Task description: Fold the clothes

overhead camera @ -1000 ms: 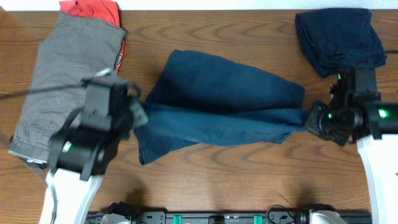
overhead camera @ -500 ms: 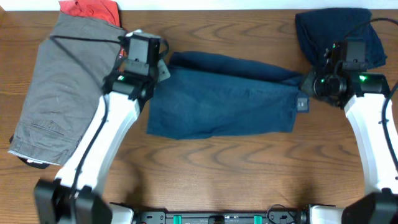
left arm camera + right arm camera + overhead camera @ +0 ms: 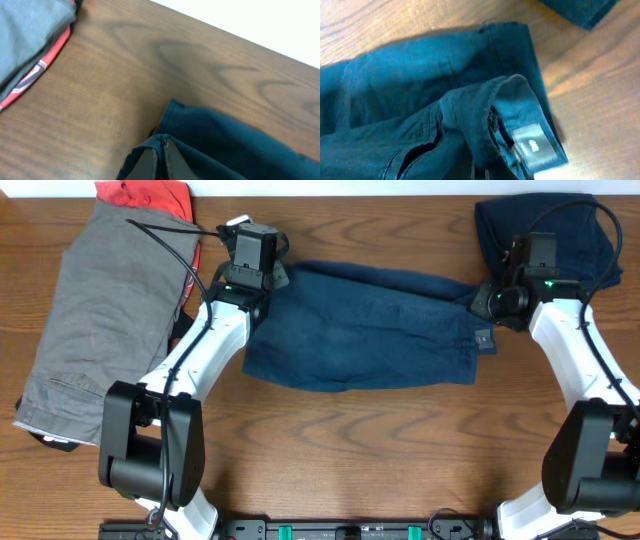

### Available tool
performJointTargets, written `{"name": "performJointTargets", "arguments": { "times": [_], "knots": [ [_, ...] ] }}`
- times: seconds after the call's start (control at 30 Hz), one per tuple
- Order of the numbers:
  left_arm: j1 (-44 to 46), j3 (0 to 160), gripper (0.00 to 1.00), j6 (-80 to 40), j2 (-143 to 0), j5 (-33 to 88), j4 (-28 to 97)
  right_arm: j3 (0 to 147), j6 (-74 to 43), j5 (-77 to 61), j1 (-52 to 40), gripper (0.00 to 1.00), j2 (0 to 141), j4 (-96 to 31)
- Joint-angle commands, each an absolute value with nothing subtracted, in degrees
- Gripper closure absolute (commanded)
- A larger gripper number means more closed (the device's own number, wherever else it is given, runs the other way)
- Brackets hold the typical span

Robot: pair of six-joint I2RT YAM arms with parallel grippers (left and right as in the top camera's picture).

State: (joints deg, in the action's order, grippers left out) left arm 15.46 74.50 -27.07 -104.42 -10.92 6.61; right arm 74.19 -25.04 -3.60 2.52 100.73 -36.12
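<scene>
Overhead: denim shorts (image 3: 360, 330) lie mid-desk (image 3: 350, 460), long axis left-right, and look doubled over once. Left end effector (image 3: 272, 278) is at the far-left corner, right end effector (image 3: 483, 298) at the far-right corner by the waistband.

Left wrist cam: fingers (image 3: 150, 165) pinched shut on the denim edge. Right wrist cam: fingers barely in frame, but a raised fold of waistband next to the label (image 3: 530, 145) runs straight into them, so I read that one as clamped on cloth too.

Grey shorts (image 3: 100, 310) lie over the red-orange garment (image 3: 145, 195) at far left. Navy garment (image 3: 545, 230) is at far right, close to the right arm.

My take on doing this step well:
- Keep the far edge taut between both grips and set both corners down together.
- Pull the bunched waistband flat before letting go, or the next fold gets a lump.
- Release only once the cloth is on the desk.
- Back the right arm out without snagging the navy garment.
</scene>
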Motion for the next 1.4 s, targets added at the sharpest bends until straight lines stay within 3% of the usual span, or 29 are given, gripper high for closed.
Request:
{"name": "performJointTargets", "arguments": {
  "times": [0.0,0.57,1.37],
  "knots": [
    [14.8,75.2,0.94,-22.8,-103.6,-13.4,3.6,74.9,-24.1,-1.3,3.4,0.99,100.3,-34.9],
    [14.8,75.2,0.94,-21.1,-101.6,-16.2,-1.5,74.9,-24.1,-0.7,3.6,0.99,99.2,-30.8],
    [14.8,75.2,0.94,-17.4,-60.9,-16.2,30.0,74.9,-23.6,-1.0,0.7,0.99,63.7,-60.2]
  ]
}}
